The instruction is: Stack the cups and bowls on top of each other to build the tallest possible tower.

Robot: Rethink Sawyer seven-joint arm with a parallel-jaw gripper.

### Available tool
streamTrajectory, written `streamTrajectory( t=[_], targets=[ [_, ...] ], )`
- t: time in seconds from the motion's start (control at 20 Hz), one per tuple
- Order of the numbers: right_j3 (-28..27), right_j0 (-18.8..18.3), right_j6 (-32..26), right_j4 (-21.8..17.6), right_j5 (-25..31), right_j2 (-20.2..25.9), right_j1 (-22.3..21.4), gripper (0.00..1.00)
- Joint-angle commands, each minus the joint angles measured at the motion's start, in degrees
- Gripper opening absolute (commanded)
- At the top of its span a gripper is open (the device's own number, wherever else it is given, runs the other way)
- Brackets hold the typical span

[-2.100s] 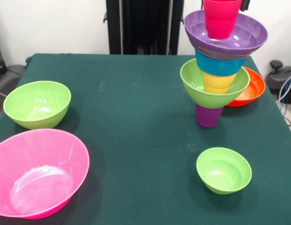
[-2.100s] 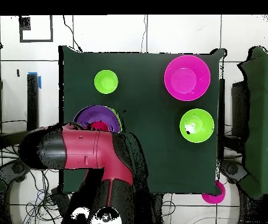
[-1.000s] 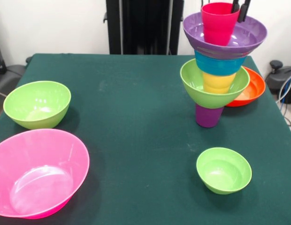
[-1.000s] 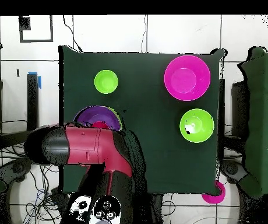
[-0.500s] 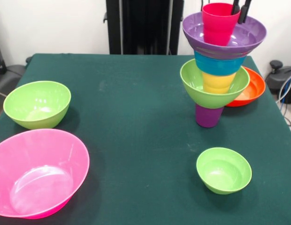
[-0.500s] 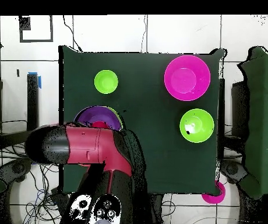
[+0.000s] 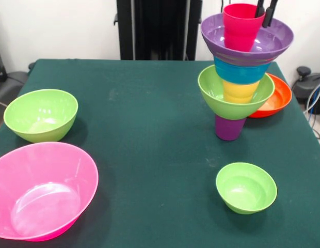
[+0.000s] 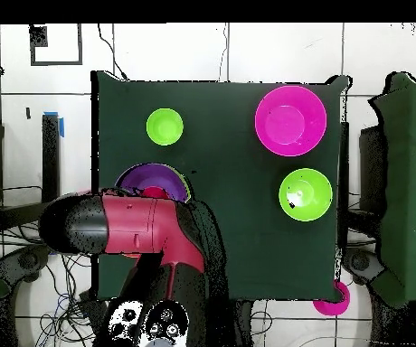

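The tower stands at the right in the front view: purple cup point(image 7: 229, 129) as base, then a lime green bowl point(image 7: 211, 90), yellow-orange cup point(image 7: 240, 91), blue bowl point(image 7: 241, 72), wide purple bowl point(image 7: 248, 41) and red cup point(image 7: 240, 25) on top. My gripper point(image 7: 264, 10) comes down at the top edge. Its two dark fingers stand close together at the red cup's right rim, shut on its wall. In the overhead view my arm point(image 8: 139, 230) covers most of the tower; the purple bowl point(image 8: 148, 176) shows, with part of the red cup in it.
An orange-red bowl point(image 7: 277, 98) lies behind the tower. A small green bowl point(image 7: 246, 187) point(image 8: 165, 126) sits in front of it. A larger green bowl point(image 7: 41, 114) point(image 8: 306, 194) and the hot pink bowl point(image 7: 41, 188) point(image 8: 290, 120) lie at the left of the front view.
Almost nothing: the wide purple bowl wobbles a few pixels sideways and back. The gripper and the red cup stay where they were.
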Motion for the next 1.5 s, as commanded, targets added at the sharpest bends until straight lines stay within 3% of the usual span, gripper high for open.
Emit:
streamTrajectory(
  t=[0.05,0.15,0.2,0.85,1.1,1.5],
  targets=[
    [2.9,0.0,8.5,0.4,-2.5,4.0,3.7,0.00],
    [3.1,0.1,8.4,0.4,-2.0,4.0,3.6,0.00],
    [3.1,0.1,8.5,0.4,-1.9,3.9,3.6,1.00],
    [2.7,0.4,8.8,0.1,-1.6,2.9,2.8,1.00],
    [1.0,1.8,8.3,0.4,9.4,1.0,-4.1,1.00],
    [0.9,1.4,8.1,0.3,11.5,1.2,-5.9,1.00]
  ],
)
